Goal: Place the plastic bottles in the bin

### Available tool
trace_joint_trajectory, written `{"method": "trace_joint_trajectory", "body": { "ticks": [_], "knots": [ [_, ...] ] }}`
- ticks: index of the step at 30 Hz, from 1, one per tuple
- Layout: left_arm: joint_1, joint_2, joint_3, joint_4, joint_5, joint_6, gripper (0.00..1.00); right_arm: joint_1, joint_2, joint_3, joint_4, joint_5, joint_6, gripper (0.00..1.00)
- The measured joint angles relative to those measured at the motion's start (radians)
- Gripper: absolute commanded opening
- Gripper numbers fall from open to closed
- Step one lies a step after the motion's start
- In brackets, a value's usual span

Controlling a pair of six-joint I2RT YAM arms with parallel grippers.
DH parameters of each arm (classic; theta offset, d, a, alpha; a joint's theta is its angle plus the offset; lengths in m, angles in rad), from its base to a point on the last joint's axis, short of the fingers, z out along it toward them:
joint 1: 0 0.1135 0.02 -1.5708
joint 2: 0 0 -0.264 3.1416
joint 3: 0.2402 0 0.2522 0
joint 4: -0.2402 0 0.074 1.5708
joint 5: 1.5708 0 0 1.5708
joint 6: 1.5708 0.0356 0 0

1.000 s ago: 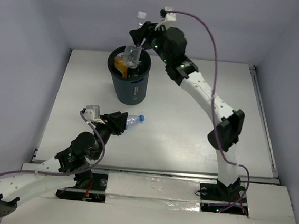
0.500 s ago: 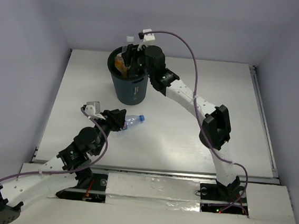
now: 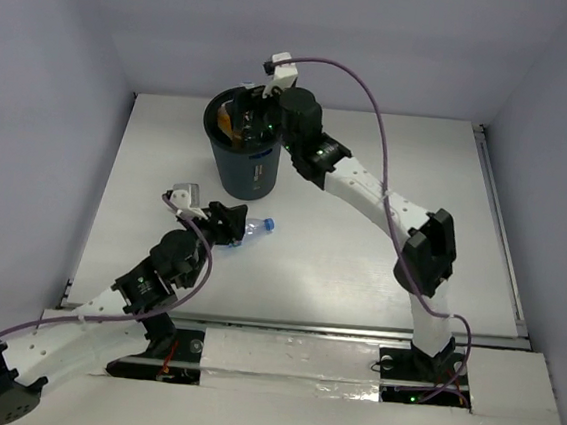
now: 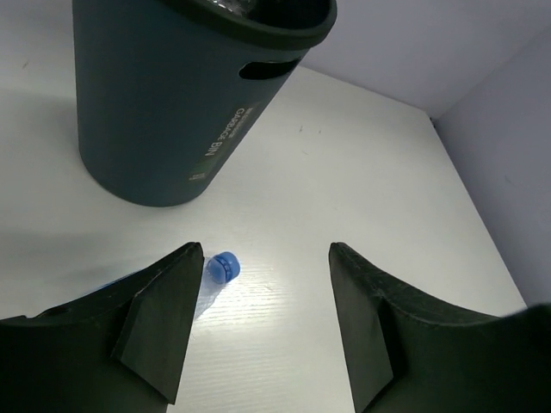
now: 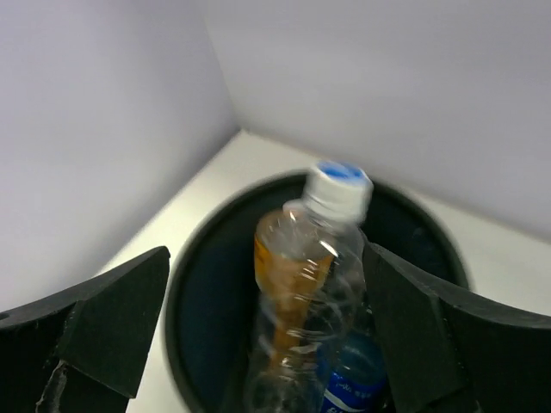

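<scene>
The dark grey bin (image 3: 252, 174) stands at the back left of the table. My right gripper (image 3: 256, 120) hangs over its mouth, open. In the right wrist view the jaws (image 5: 271, 331) stand wide apart around a blurred clear bottle with a white-blue cap (image 5: 301, 284) that stands loose inside the bin (image 5: 194, 284). A blue-labelled bottle (image 5: 349, 387) lies deeper in the bin. A small clear bottle with a blue cap (image 3: 254, 229) lies on the table. My left gripper (image 3: 232, 222) is open at its base end; its left finger (image 4: 164, 318) hides most of the bottle, and only the cap (image 4: 224, 267) shows.
The bin (image 4: 172, 103) rises just beyond my left gripper (image 4: 267, 323), its slot handle facing it. White walls close the table in at the back and on both sides.
My right gripper came down over the bin and opened; the clear bottle it held has dropped into the bin. My left arm has moved a little forward at the bottle on the table.
</scene>
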Motion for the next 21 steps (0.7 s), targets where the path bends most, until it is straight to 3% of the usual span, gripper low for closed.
{"method": "trace_joint_trajectory", "body": {
  "ticks": [3, 5, 6, 7, 8, 10, 12, 15, 16, 18, 19, 21],
  "knots": [
    [0.0, 0.043, 0.025, -0.016, 0.009, 0.003, 0.61, 0.0, -0.112, -0.049, 0.008, 0.004, -0.005, 0.98],
    [0.0, 0.087, 0.051, -0.03, 0.017, 0.011, 0.62, 0.0, -0.208, -0.108, 0.016, 0.016, -0.012, 0.85],
    [0.0, 0.113, 0.068, -0.036, 0.021, 0.016, 0.61, 0.0, -0.269, -0.158, 0.04, 0.024, -0.013, 0.7],
    [0.0, 0.14, 0.084, -0.04, 0.024, 0.023, 0.35, 0.0, -0.33, -0.211, 0.047, 0.034, -0.015, 0.4],
    [0.0, 0.176, 0.101, -0.042, 0.029, 0.031, 0.27, 0.0, -0.397, -0.273, 0.067, 0.045, -0.014, 0.27],
    [0.0, 0.239, 0.134, -0.046, 0.043, 0.055, 0.25, 0.0, -0.513, -0.396, 0.11, 0.069, 0.007, 0.01],
    [0.0, 0.314, 0.161, -0.048, 0.054, 0.078, 0.25, 0.0, -0.639, -0.541, 0.136, 0.094, 0.035, 0.0],
    [0.0, 0.408, 0.175, -0.053, 0.068, 0.119, 0.37, 0.0, -0.788, -0.753, 0.164, 0.129, 0.089, 0.09],
    [0.0, 0.429, 0.175, -0.054, 0.071, 0.131, 0.5, 0.0, -0.83, -0.826, 0.172, 0.141, 0.111, 0.2],
    [0.0, 0.469, 0.178, -0.054, 0.085, 0.167, 0.63, 0.0, -0.911, -0.964, 0.176, 0.159, 0.152, 0.37],
    [0.0, 0.487, 0.18, -0.053, 0.095, 0.178, 0.66, 0.0, -0.945, -1.023, 0.169, 0.166, 0.164, 0.52],
    [0.0, 0.525, 0.189, -0.048, 0.116, 0.203, 0.71, 0.0, -1.012, -1.128, 0.157, 0.179, 0.195, 0.64]
  ]
}}
